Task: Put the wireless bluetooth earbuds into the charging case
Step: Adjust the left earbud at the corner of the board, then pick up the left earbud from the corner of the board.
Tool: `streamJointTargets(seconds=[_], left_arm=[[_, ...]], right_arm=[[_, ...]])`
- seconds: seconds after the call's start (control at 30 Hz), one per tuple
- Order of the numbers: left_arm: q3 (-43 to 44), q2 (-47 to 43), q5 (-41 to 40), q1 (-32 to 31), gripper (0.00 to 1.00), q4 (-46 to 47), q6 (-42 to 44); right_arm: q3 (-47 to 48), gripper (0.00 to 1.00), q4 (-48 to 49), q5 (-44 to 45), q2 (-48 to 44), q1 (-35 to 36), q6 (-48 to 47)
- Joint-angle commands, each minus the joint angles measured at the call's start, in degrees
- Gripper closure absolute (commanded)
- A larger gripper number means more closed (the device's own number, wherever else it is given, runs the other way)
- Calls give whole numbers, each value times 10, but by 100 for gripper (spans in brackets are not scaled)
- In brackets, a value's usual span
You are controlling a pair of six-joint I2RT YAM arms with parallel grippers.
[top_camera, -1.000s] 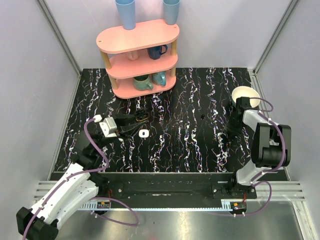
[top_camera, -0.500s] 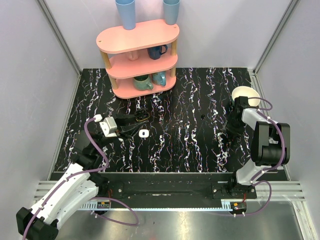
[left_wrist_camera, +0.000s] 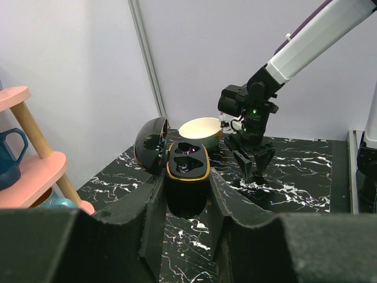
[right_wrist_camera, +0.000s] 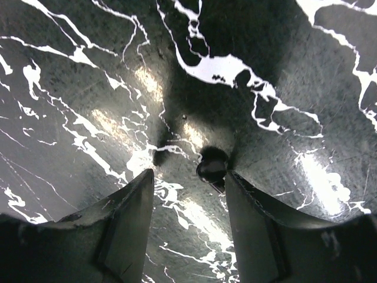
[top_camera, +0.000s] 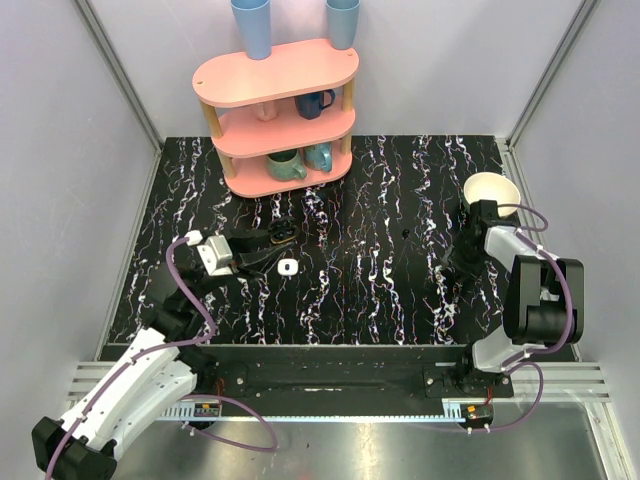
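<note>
Left hand [left_wrist_camera: 187, 184] clamps charging case [left_wrist_camera: 187, 160] — right hand [right_wrist_camera: 188, 174] spread, black piece [right_wrist_camera: 212, 165] between fingers [right_wrist_camera: 123, 227].

Robot lab cell, grey panel walls [top_camera: 60, 150], aluminium frame [top_camera: 120, 80]

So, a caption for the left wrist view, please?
Left gripper holds the open charging case; right gripper points down behind.
</note>
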Motion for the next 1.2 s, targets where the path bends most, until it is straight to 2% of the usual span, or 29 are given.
streamJointTargets(seconds=[0.0, 0.1, 0.43, 0.67, 0.77, 1.03, 1.17], left_arm=[[17, -8, 14, -1, 100, 20, 0], [17, -8, 14, -1, 100, 20, 0], [17, -15, 12, -1, 100, 11, 2], [19, -10, 14, -1, 100, 13, 2], [19, -9, 13, -1, 100, 13, 1], [22, -6, 12, -1, 100, 13, 3], [23, -4, 14, -1, 100, 13, 2]], right_arm=[[-24, 42, -13, -19, -18, 13, 30], [-25, 41, -15, -9, -21, 17, 33], [20, 43, -41, 115, 21, 17, -4], [36, 50, -28, 96, 46, 17, -31], [39, 56, -26, 89, 52, 17, -37], [34, 57, -30, 72, 44, 17, -32], [32, 62, -32, 65, 45, 17, -29]])
